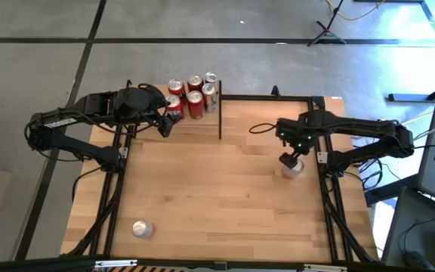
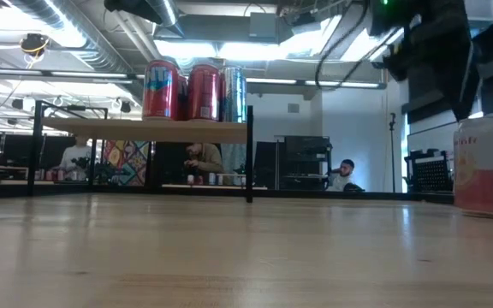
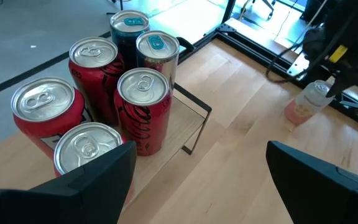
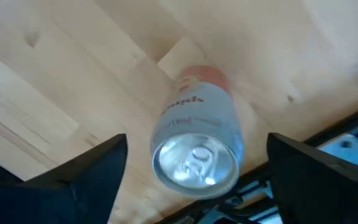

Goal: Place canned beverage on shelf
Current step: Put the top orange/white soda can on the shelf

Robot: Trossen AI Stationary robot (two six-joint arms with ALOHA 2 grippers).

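A white and pink canned beverage (image 4: 197, 149) stands upright on its base on the tabletop near the right edge (image 1: 294, 168) (image 2: 486, 167). My right gripper (image 4: 197, 177) hovers just above it, pointing down and open. Its fingers stand on either side of the can's top, clear of it (image 1: 291, 159). The shelf (image 2: 144, 130) stands at the table's far left, and several red and silver cans (image 1: 191, 94) (image 3: 142, 106) stand upright on its board. My left gripper (image 3: 197, 186) waits open beside those cans (image 1: 165, 125), with nothing between its fingers.
A silver can (image 1: 142, 228) sits on the table near the front left corner. A black cable (image 1: 261, 127) loops in the air by the right gripper. Black frame rails (image 1: 331, 204) run along the table's sides. People sit at desks (image 2: 204, 162) beyond the far edge.
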